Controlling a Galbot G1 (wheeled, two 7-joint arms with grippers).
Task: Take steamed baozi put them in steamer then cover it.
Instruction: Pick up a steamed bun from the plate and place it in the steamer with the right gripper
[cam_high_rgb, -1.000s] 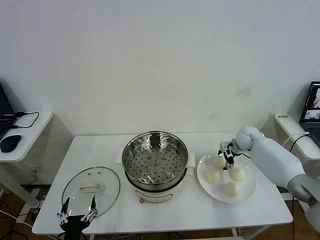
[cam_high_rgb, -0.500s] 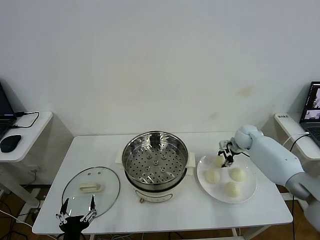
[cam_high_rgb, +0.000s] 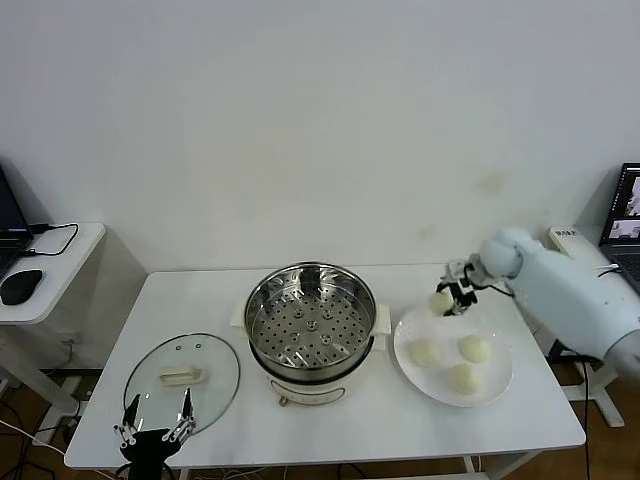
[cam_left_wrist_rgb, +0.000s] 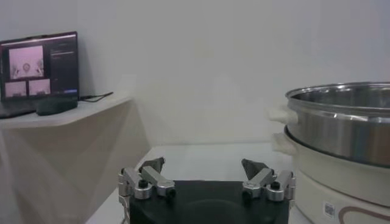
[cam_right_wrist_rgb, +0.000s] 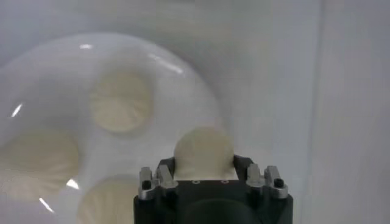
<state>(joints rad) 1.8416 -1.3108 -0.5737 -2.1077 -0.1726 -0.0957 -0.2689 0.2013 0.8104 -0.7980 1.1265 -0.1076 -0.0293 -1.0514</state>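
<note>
One baozi (cam_high_rgb: 441, 301) sits pinched in the right gripper (cam_high_rgb: 452, 299), right of centre in the head view, clear above the plate (cam_high_rgb: 500, 385) with three buns for carry to the steamer (cam_high_rgb: 311, 313); left gripper (cam_high_rgb: 154, 428) waits wide by the cover (cam_high_rgb: 182, 378), lower left.

A white surface (cam_high_rgb: 200, 300) carries three things in a row. At the robot's left near the front edge lies the cover (cam_high_rgb: 182, 378), flat, handle up. In the middle stands the steamer (cam_high_rgb: 311, 325) on its cream pot base. At the right lies a white plate (cam_high_rgb: 497, 385) with three baozi (cam_high_rgb: 426, 353) on it, just beside the steamer.
</note>
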